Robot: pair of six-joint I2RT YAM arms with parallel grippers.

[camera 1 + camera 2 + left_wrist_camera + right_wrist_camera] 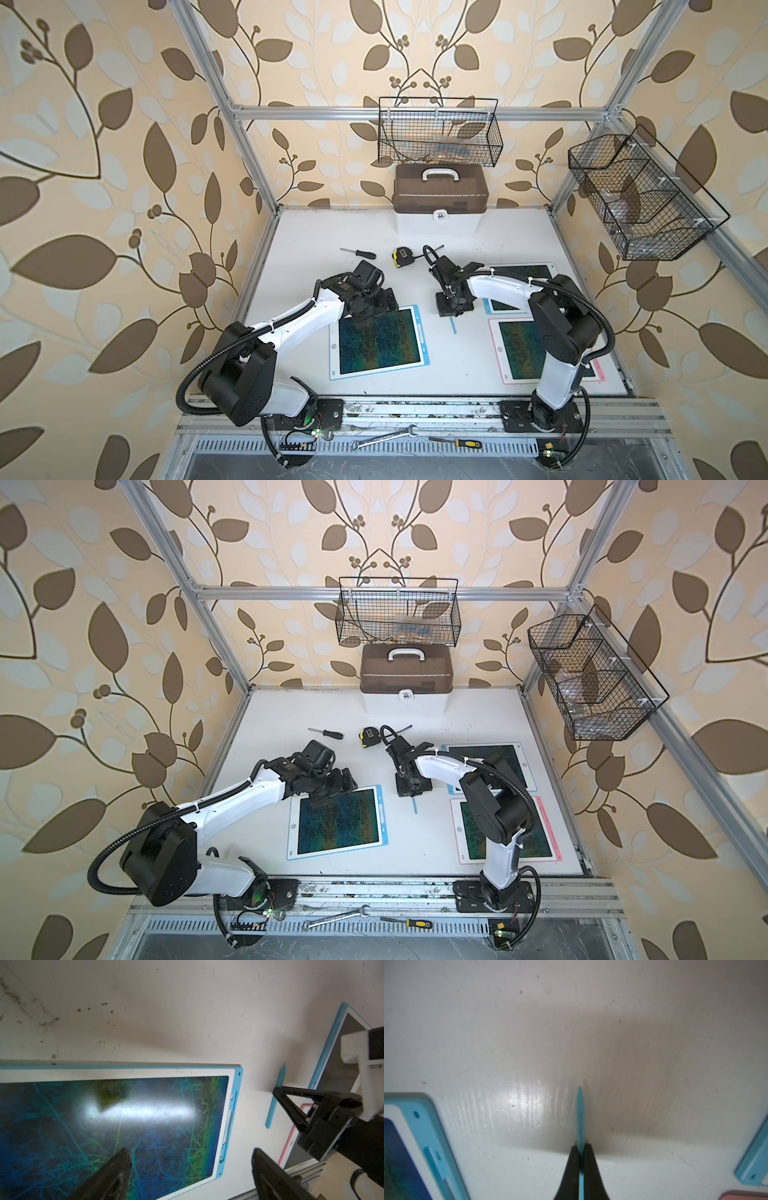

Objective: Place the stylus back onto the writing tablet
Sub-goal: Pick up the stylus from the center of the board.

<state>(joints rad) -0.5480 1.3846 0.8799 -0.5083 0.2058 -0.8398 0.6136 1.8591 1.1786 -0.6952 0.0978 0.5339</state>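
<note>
A slim blue stylus (453,325) (414,806) lies low on the white table between the tablets, pointing toward the back. My right gripper (450,313) (581,1147) is shut on the stylus (580,1113) near its middle. I cannot tell whether it rests on the table or hangs just above. The blue-framed writing tablet (382,349) (338,825) (104,1115) lies to the stylus's left, its long side slot (228,1122) facing the stylus (274,1101). My left gripper (361,318) (190,1151) hangs open over that tablet's far corner, holding nothing.
A second blue-framed tablet (523,274) and a pink-framed tablet (515,353) lie right of the stylus, partly under the right arm. A tape measure (404,254), a screwdriver (358,252) and a brown-lidded toolbox (440,199) sit farther back. Wire baskets (438,133) hang on the frame.
</note>
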